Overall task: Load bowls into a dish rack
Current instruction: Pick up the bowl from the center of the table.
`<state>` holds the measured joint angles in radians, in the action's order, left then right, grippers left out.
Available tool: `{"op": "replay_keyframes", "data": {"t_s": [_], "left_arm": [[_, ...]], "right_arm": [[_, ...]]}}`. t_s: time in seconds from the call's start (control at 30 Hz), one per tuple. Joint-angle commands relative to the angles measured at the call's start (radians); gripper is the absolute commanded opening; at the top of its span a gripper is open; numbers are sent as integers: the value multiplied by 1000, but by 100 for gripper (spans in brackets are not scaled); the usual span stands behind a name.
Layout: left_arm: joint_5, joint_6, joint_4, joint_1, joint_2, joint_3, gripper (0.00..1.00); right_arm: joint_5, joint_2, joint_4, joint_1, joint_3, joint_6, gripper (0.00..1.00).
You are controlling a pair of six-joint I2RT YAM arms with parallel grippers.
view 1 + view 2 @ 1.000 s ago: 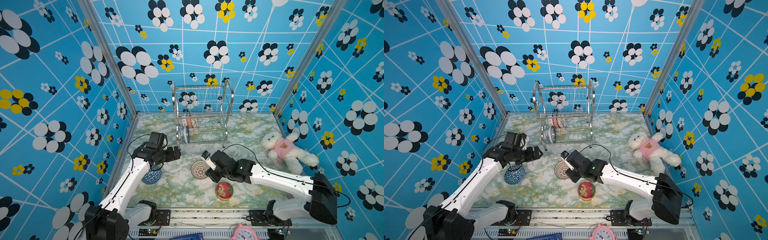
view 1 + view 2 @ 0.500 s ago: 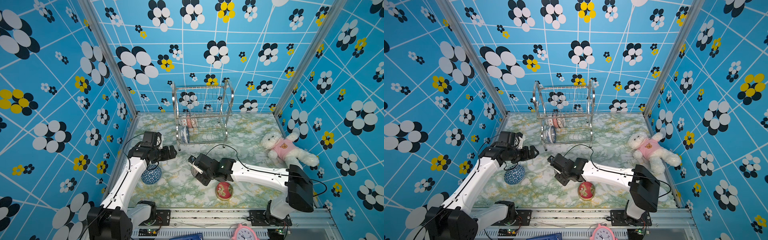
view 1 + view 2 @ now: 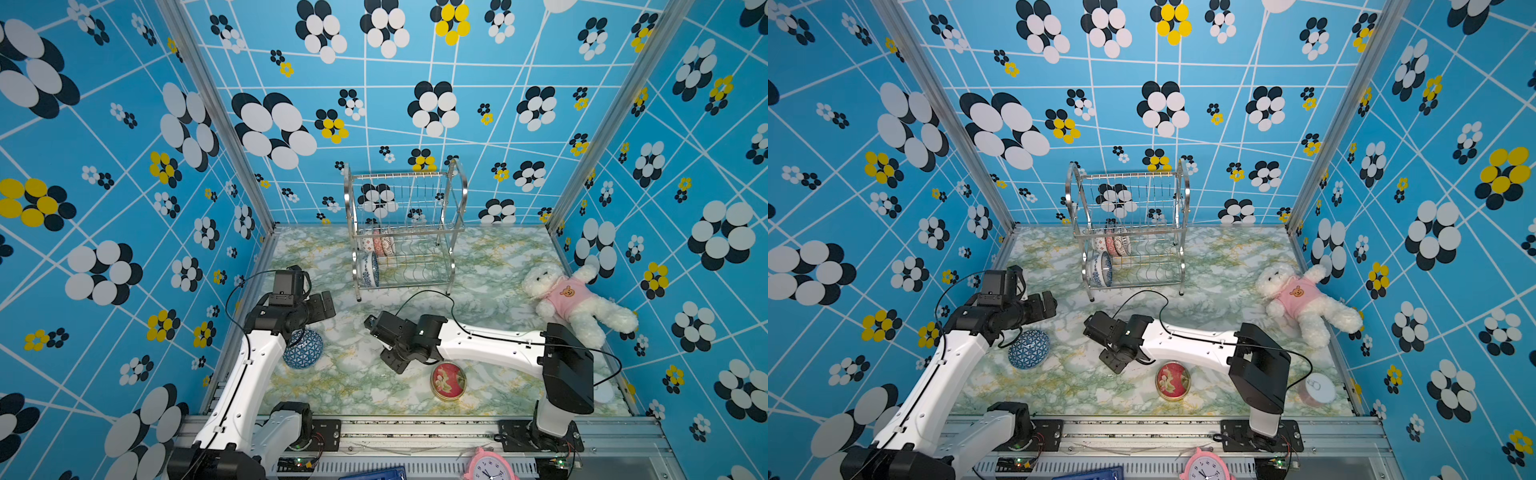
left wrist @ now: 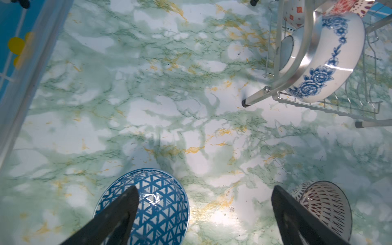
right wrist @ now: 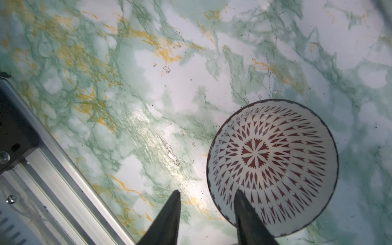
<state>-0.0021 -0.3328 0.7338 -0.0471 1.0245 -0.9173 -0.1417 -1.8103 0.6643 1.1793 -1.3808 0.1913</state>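
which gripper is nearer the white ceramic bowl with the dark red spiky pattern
Right. The right gripper hangs close to the red-patterned white bowl, neither finger inside. The left gripper hangs open apart, that bowl outside its jaws.

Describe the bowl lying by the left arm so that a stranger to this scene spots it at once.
From the steel dish rack at the back of the marbled table, come forward to the left arm; the bowl lies on the table beside it. It alone wears a blue-and-white triangle mesh, unlike the red-spiked bowl and the flat red tin.
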Motion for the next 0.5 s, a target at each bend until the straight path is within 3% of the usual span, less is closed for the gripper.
{"op": "replay_keyframes", "data": {"t_s": [0.0,0.23,0.47], "left_arm": [[-145,-28,37,16,-5,-7,99],[-252,-55,69,28,1,-26,99],[-150,-19,68,32,25,-30,99]], "right_arm": [[-21,-36,53,8,-42,23,43],[-46,-94,70,7,-73,29,38],[-61,-128,56,8,-87,24,33]]}}
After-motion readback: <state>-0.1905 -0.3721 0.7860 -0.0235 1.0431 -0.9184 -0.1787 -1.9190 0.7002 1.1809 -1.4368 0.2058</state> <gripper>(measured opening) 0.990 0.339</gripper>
